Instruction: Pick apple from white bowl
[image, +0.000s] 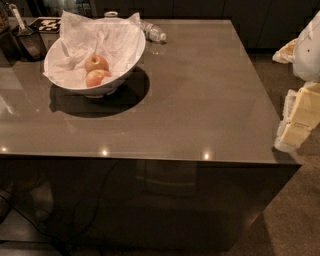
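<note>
Camera view puts the large glossy white bowl (119, 80), lined with crumpled white paper (107, 37), on the far left of the glossy brown table (200, 100). Two reddish-yellow apples (97, 64) sit touching inside it. My pale, padded gripper (299, 116) hangs off the table's right edge, well apart from the bowl; it is open. I judge the reach not yet begun. Coming in low, I could clip the slanted rim and shove the bowl. The paper could bunch into the grasp, and the neighbouring apple could crowd the pick.
</note>
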